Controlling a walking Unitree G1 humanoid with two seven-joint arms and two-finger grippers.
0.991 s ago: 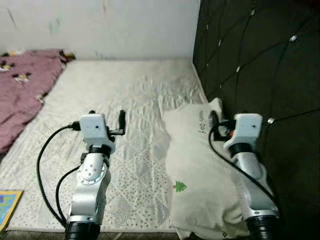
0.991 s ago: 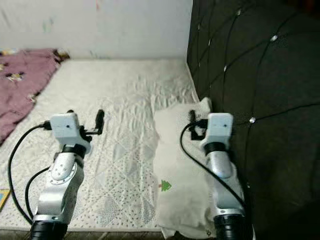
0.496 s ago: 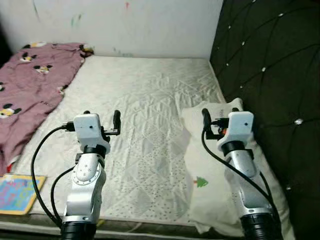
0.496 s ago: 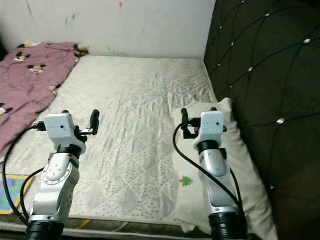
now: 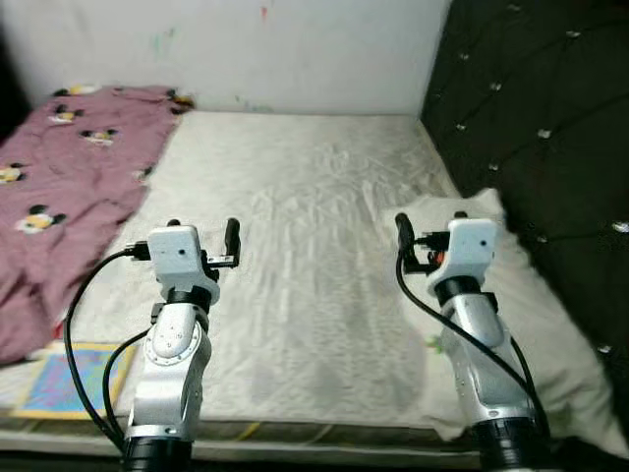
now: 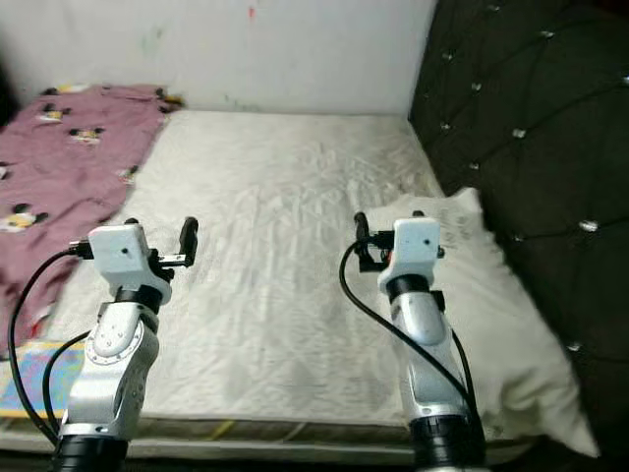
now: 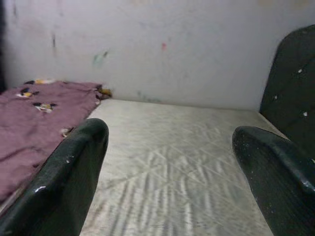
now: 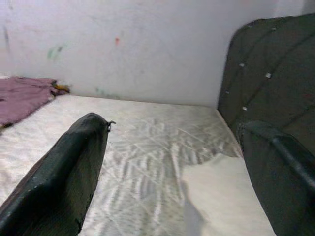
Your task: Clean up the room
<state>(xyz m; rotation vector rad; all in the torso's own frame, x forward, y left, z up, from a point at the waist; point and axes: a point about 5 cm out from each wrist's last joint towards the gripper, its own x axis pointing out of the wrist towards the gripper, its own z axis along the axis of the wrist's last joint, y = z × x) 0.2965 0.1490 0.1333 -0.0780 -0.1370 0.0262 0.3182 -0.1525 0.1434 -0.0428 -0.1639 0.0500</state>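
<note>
Bed (image 5: 305, 226) — blanket (image 5: 59, 197), pillow (image 5: 531, 295)

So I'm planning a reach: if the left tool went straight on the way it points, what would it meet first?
Probably the white mattress, then the far wall; the left tool is open, depth is unclear.

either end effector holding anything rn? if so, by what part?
Nothing held. Left end effector and right end effector are both open and empty, raised above the mattress; the pillow lies untouched by the headboard.
</note>
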